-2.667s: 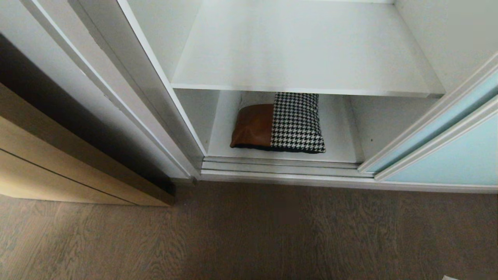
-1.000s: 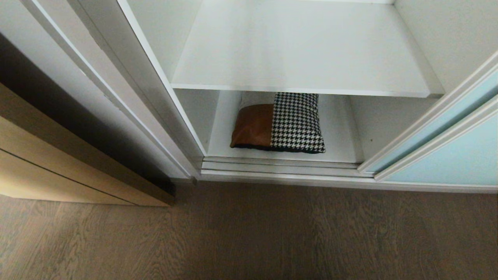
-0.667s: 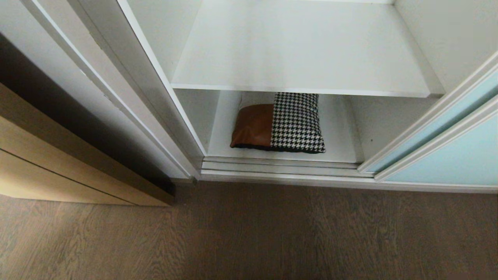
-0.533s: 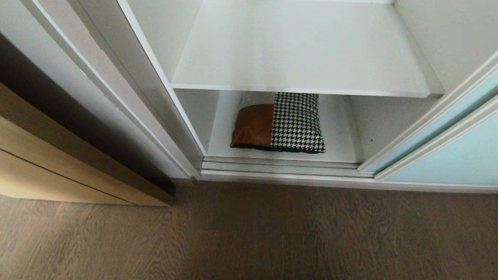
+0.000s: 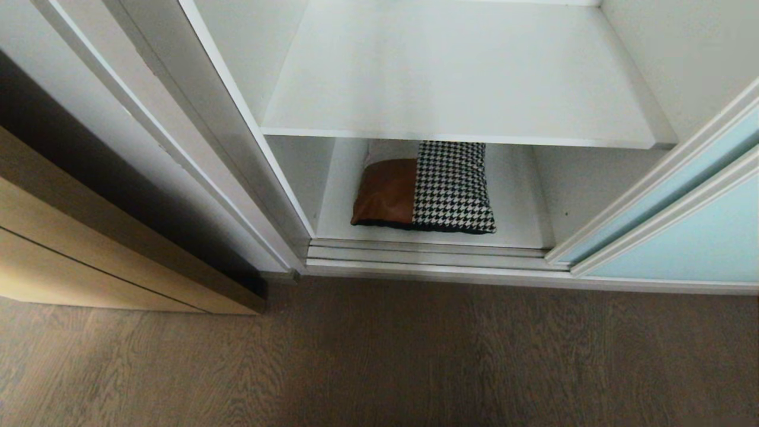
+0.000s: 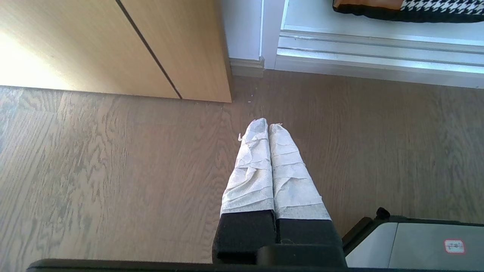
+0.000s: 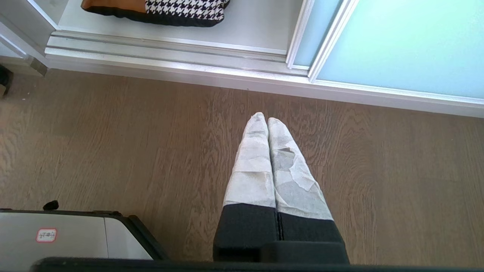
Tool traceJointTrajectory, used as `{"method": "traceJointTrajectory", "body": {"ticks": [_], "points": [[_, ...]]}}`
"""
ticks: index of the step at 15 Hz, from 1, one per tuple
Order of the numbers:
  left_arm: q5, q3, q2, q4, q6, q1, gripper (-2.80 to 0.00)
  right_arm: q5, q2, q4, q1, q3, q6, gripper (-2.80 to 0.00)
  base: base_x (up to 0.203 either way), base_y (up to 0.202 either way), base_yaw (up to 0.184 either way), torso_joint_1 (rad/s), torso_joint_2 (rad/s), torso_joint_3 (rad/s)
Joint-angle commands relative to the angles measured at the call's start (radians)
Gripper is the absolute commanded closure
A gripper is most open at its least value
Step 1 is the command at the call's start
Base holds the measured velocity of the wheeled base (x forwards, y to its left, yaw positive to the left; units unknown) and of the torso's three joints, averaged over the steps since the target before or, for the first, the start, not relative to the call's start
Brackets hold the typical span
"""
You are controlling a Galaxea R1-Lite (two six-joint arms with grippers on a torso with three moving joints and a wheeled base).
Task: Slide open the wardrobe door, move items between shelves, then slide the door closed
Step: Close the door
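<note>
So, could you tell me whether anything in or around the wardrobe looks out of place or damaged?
Nothing stands out. The cushion lies flat on the bottom shelf, the shelf above is bare, and the sliding door sits in its track at the right. Both tools, left and right, hang shut over the floor.

Cushion (image 5: 424,188) lies on bottom white shelf (image 5: 516,201)

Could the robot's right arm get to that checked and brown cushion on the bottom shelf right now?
Probably yes. The sliding wardrobe door stands aside, so the cushion lies exposed behind the track. The right gripper, shut, hangs over bare floor; only the upper shelf limits headroom.
</note>
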Motion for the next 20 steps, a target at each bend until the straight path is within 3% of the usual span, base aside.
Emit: {"method": "traceJointTrajectory", "body": {"ticks": [1,20], "points": [[0.000,-0.001,0.002,0.000,0.000,0.001,0.00,0.000,0.000,0.000,0.000,0.000,0.000,0.00,0.000,0.000,0.000,0.000,0.00,0.000],[0.000,0.005,0.002,-0.015,0.001,0.001,0.00,0.000,0.000,0.000,0.000,0.000,0.000,0.00,0.000,0.000,0.000,0.000,0.00,0.000]]}}
